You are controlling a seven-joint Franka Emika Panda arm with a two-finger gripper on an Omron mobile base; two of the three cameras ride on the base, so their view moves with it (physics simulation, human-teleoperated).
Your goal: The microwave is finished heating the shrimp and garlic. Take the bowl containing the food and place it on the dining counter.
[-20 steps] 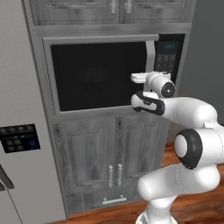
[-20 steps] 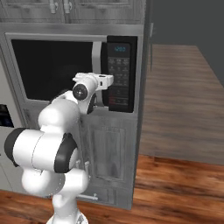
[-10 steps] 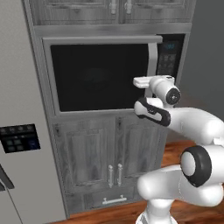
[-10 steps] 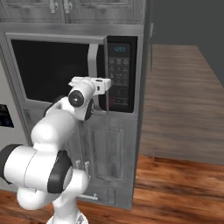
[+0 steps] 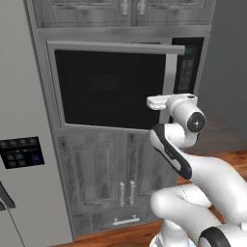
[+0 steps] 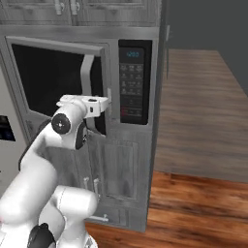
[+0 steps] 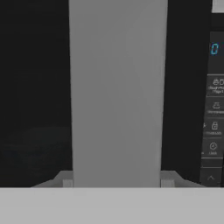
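A: Since a second ago the microwave (image 5: 116,87) door has swung out from its frame. It sat nearly flush then; now its handle side stands clear, and the arm has drawn back with it.

B: Where's the gripper (image 6: 107,104)?

A: At the door handle (image 6: 87,72), just left of the microwave's keypad (image 6: 131,82). In the hand view the grey bar of the handle (image 7: 117,94) runs straight up the middle, very close to the camera.

B: Clenched on it?

A: I can't tell. The fingertips flank the bar in the hand view, but whether it grips the bar or merely hooks it is open. My guess is it's pulling.

B: So which step is this?

A: Opening the door, partway through, I'd judge. The door is only ajar. The next move calls for a continued pull along the door's arc, away from the keypad, until the opening is wide enough to reach in.

B: And the bowl with the shrimp and garlic?

A: Presumably inside the microwave, behind the black glass. The glass is too dark to see through, so I can't confirm it or its contents.
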